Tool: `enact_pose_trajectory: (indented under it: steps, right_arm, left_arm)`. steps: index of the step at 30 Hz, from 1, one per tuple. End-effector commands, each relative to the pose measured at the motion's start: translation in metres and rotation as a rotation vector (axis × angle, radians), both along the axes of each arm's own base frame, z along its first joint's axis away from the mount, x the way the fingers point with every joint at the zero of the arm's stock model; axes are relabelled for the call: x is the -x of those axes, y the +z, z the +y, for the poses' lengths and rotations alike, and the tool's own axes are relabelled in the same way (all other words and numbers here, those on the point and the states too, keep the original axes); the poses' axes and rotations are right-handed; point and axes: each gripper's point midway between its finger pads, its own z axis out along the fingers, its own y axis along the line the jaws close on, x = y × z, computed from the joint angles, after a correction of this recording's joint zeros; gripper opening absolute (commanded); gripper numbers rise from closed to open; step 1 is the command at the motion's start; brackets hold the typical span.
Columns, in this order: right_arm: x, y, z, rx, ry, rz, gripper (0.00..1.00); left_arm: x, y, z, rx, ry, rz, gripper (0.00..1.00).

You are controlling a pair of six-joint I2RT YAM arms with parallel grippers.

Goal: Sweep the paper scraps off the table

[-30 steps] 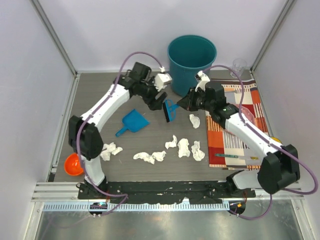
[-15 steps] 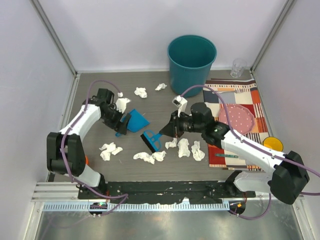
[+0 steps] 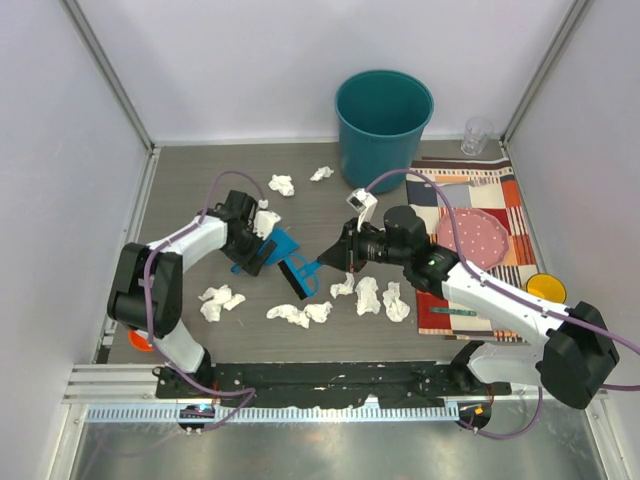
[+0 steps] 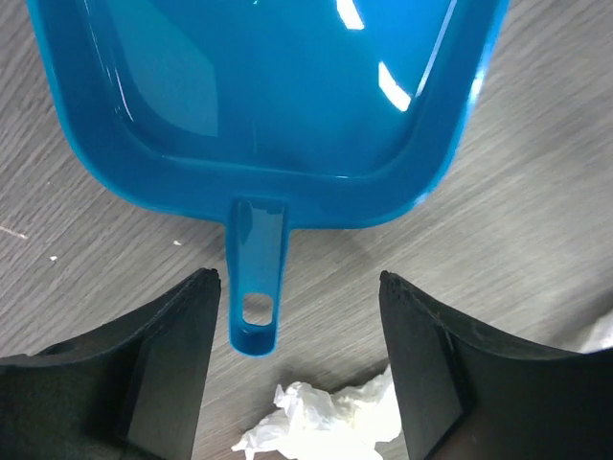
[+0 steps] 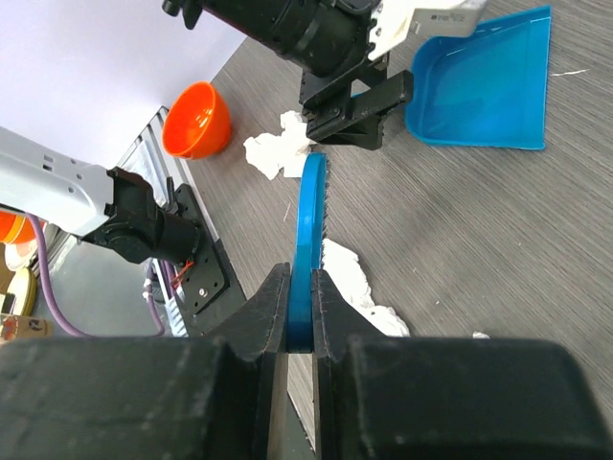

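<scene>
Crumpled white paper scraps [image 3: 368, 296] lie scattered near the teal bin [image 3: 372, 160]; right gripper [image 5: 300, 287] pinches a blue brush [image 5: 308, 220], left gripper [image 4: 297, 287] spread astride the dustpan [image 4: 268, 86] handle.

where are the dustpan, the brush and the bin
dustpan [image 4: 268, 96], left wrist view, middle of its tray
brush [image 5: 305, 249], right wrist view, blue back edge
bin [image 3: 390, 150], top view, outer wall

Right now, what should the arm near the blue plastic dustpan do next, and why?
Probably close the left gripper on the blue plastic dustpan handle: its open fingers flank it without touching, and the right gripper clamps the blue plastic brush.
</scene>
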Motion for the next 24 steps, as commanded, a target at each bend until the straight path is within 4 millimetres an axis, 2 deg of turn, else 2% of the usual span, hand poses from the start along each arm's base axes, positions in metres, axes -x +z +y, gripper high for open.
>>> enact_pose_trajectory:
  steps: [1, 3, 9, 10, 12, 13, 16, 19, 20, 21, 22, 23, 24]
  right_arm:
    - [0.001, 0.019, 0.000, -0.056, -0.010, -0.059, 0.01]
    - [0.000, 0.019, -0.001, -0.057, -0.013, -0.060, 0.01]
    - [0.000, 0.021, -0.002, -0.053, -0.021, -0.066, 0.01]
    - [-0.002, 0.020, -0.005, -0.043, -0.040, -0.070, 0.01]
    - [-0.006, 0.021, -0.008, -0.030, -0.067, -0.073, 0.01]
    - [-0.009, 0.020, -0.010, -0.017, -0.095, -0.074, 0.01]
    - [-0.015, 0.022, -0.008, -0.004, -0.145, -0.083, 0.01]
    - [-0.007, 0.030, 0.014, -0.019, -0.134, -0.102, 0.01]
    - [-0.011, 0.029, 0.025, -0.015, -0.142, -0.100, 0.01]
    - [0.001, 0.033, 0.045, -0.041, -0.096, -0.111, 0.01]
    - [0.005, 0.044, 0.060, -0.069, -0.070, -0.120, 0.01]
    - [0.005, 0.026, 0.080, -0.039, -0.047, -0.095, 0.01]
    - [0.012, 0.025, 0.095, -0.037, -0.020, -0.092, 0.01]
  left_arm:
    - [-0.015, -0.006, 0.015, -0.100, -0.001, -0.061, 0.68]
    - [-0.012, -0.011, 0.013, -0.090, -0.005, -0.041, 0.65]
    - [-0.004, -0.026, 0.009, -0.071, -0.014, 0.021, 0.42]
    - [-0.005, -0.027, 0.009, -0.072, -0.017, 0.022, 0.31]
    - [-0.006, -0.026, 0.009, -0.074, -0.010, 0.024, 0.17]
    - [-0.010, -0.021, 0.009, -0.071, 0.008, 0.012, 0.00]
    - [-0.025, -0.001, 0.011, -0.054, 0.050, -0.054, 0.00]
    - [-0.042, 0.033, 0.022, -0.034, 0.100, -0.141, 0.00]
    - [-0.045, 0.042, 0.025, -0.024, 0.111, -0.158, 0.00]
    - [-0.050, 0.060, 0.035, -0.017, 0.140, -0.195, 0.00]
    - [-0.052, 0.069, 0.041, -0.017, 0.154, -0.212, 0.00]
    - [-0.053, 0.076, 0.046, -0.023, 0.155, -0.228, 0.00]
    - [-0.055, 0.086, 0.058, -0.037, 0.178, -0.251, 0.00]
